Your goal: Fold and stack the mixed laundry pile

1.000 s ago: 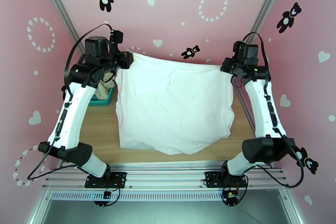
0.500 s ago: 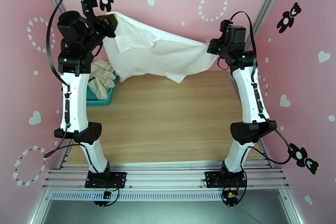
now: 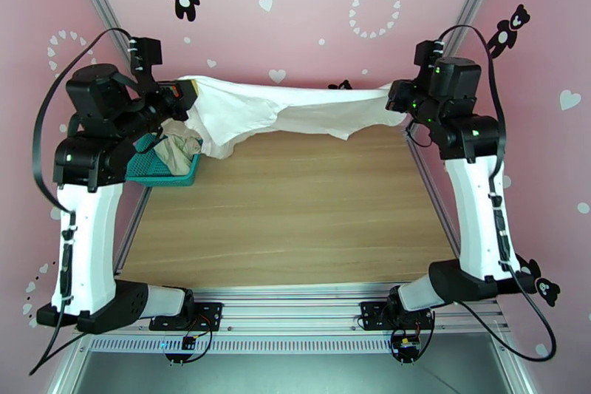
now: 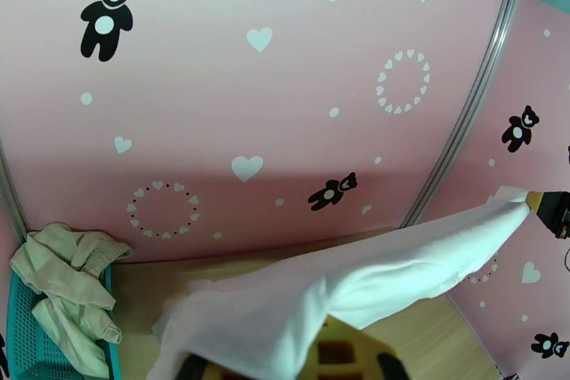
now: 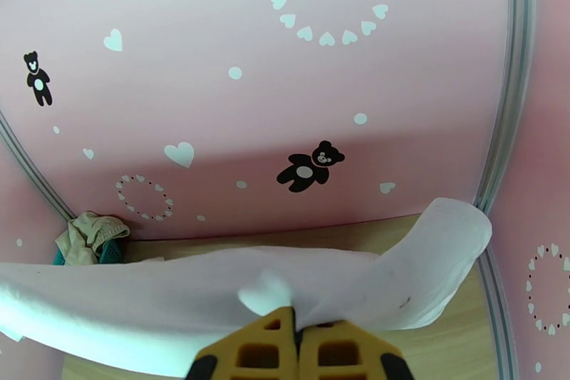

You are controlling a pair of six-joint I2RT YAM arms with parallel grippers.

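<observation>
**A:** Top view: edges and room?
**B:** White T-shirt (image 3: pixel 281 111) hangs stretched in the air over the far edge of the table (image 3: pixel 295 218). One end is pinched by the left fingers (image 3: pixel 179 92), the other by the right fingers (image 3: pixel 391 97), and both pairs are closed on cloth. A flap droops at the left end, just beside the teal basket (image 3: pixel 159 172) at the far-left corner. Open wood runs from under the shirt to the near rail, between the two arms.

**A:** Anything hidden there?
**B:** Cream garment (image 3: pixel 177 151) is heaped in the basket, partly behind the left arm and the flap. I can make out a small dark mark on the shirt in the right wrist view.

**A:** Left wrist view?
**B:** The shirt drapes over the fingers at the bottom edge. The pinch itself is covered and only a yellow finger part peeks out. The cloth runs as a band up and right to the right fingers at the frame's right edge. The cream garment spills over the basket rim at lower left, and the frame cuts off the basket.

**A:** Right wrist view?
**B:** The yellow fingers meet with no gap, with cloth bunched between them. The band runs off the left edge, and a rolled loop of cloth sits to the right, near the metal corner post (image 5: pixel 509 125). Basket and cream garment are small at far left, against the wall.

**A:** Surface and room?
**B:** Light wood-grain table. Pink walls (image 3: pixel 310 41) with black bears and white hearts.
</observation>
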